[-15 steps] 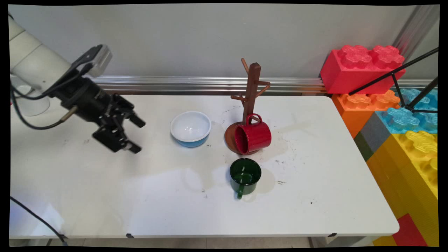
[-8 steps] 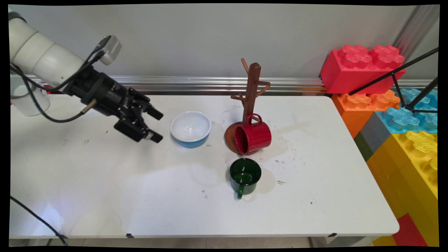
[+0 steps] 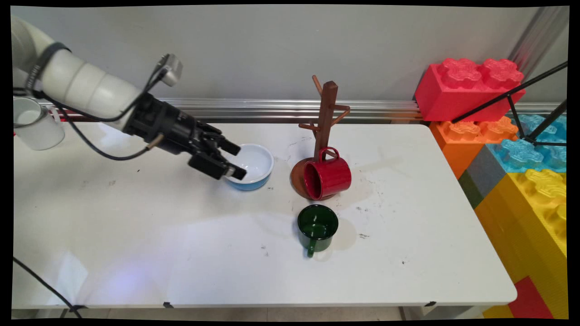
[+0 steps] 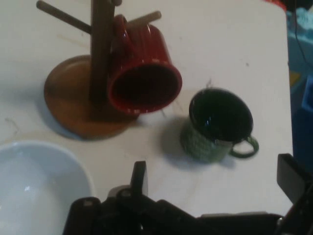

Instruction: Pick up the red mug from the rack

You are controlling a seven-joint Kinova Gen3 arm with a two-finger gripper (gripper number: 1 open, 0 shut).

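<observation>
My gripper [image 3: 236, 159] is open and empty, held well above the table by the left rim of the white and blue bowl [image 3: 252, 165], pointing right. In the hand view the gripper [image 4: 215, 183] has the bowl [image 4: 34, 186] at lower left. A red mug [image 3: 327, 175] hangs on a low peg of the wooden mug tree [image 3: 325, 117] to the right of the bowl; the hand view shows this red mug [image 4: 142, 73] and the mug tree [image 4: 100, 44] ahead. A dark green mug [image 3: 317, 228] stands in front of the tree, and in the hand view the green mug [image 4: 217, 125] lies beyond my fingers.
A white cup [image 3: 34, 123] stands at the table's far left. Large toy blocks [image 3: 512, 136] are stacked past the table's right edge, with a black tripod [image 3: 521, 99] over them. A metal rail [image 3: 272, 108] runs along the wall.
The arm has swung to the right across the table, carrying the open gripper from the left side to the bowl's left rim. The bowl and mugs have not moved.
</observation>
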